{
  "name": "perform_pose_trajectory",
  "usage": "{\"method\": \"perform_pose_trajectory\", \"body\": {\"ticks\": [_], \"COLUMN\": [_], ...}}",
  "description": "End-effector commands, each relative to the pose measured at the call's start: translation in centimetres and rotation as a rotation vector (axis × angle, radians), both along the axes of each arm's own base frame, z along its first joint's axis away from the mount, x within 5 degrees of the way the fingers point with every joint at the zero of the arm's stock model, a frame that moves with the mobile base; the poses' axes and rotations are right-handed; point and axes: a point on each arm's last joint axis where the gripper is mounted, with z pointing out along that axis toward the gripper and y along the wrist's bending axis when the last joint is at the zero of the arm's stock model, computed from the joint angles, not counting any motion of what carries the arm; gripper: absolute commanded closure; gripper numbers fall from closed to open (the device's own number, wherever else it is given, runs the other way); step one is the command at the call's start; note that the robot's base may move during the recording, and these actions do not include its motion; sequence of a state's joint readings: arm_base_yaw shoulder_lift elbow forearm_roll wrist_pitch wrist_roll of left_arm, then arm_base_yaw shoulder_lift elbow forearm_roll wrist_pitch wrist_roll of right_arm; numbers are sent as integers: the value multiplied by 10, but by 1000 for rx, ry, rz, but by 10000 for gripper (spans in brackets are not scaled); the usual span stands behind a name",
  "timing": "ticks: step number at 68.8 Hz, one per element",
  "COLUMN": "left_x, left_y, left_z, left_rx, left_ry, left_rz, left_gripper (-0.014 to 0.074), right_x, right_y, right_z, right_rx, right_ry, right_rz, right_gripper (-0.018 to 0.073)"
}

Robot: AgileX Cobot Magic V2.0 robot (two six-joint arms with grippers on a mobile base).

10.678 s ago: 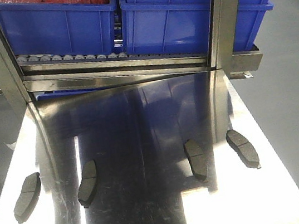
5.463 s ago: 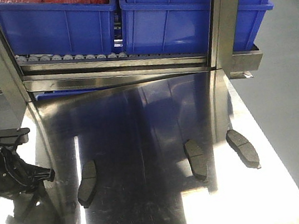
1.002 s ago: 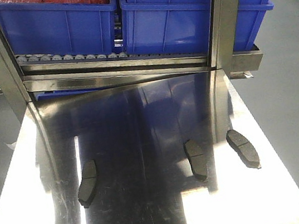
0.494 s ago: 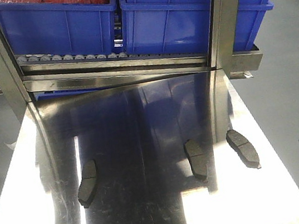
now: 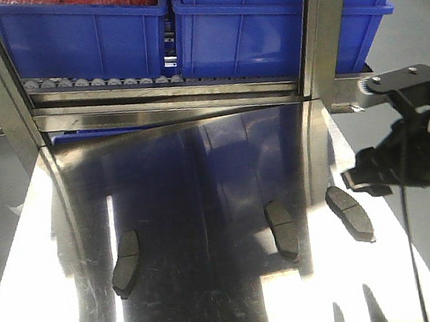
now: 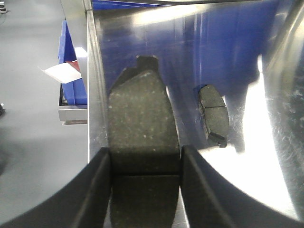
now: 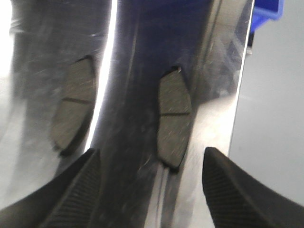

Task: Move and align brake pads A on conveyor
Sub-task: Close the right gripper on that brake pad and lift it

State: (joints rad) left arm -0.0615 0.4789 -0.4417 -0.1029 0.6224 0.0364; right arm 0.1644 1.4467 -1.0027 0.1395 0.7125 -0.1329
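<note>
The left gripper [image 6: 145,154] is clamped across the held brake pad [image 6: 141,114], its two black fingers [image 6: 97,190] pressing on the pad's long sides. The pad hangs above the shiny steel bench [image 6: 266,142], close to its left edge, with grey floor [image 6: 38,156] beside it. Three more pads lie flat on the bench, apart from one another: the left-hand brake pad [image 5: 126,263], the middle brake pad [image 5: 282,229] and the right-hand brake pad [image 5: 349,213], the last near the bench's right edge. The right gripper [image 7: 150,154] hovers above that end with its fingers spread wide, holding nothing. In its wrist view the right-hand brake pad shows between the fingers, with the middle brake pad off to the left. Behind the bench, blue bins [image 5: 245,35] sit on a roller rack [image 5: 106,84].
</note>
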Motion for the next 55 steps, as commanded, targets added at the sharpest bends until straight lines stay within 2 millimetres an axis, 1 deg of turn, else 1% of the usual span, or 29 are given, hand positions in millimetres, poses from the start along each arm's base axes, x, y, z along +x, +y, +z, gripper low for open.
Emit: {"method": "perform_pose_trajectory", "body": {"ticks": [1,10,12,13,16,24,31,41,55], "left_x": [5,5,5,5,5,5,5,5,5], "left_y": [0,0,0,0,0,0,0,0,0], "left_z": [16,16,16,16,16,16,16,16,16], "left_rx": [-24,-24,-24,-24,-24,-24,-24,-24,-24], "left_ry": [-114,-114,-114,-114,-114,-114,-114,-114,-114], "left_rz": [10,10,10,10,10,10,10,10,10], "left_gripper": [603,603,603,603,603,603,603,603,603], "right_x": [23,51,58,59,67,82,91,100,104], "right_y": [2,4,5,5,6,9,10,12,12], "right_z": [7,-7,-13,-13,-21,-36,-48,-58,-73], "right_rx": [-28,-82,-94,-96,-100,-109,-113,-118,-130], "right_ry": [-18,66,89,92,123,164,195,218,268], "right_rz": [1,32,36,37,38,45,46,48,53], "right_gripper": [104,104,104,104,104,104,104,104,104]}}
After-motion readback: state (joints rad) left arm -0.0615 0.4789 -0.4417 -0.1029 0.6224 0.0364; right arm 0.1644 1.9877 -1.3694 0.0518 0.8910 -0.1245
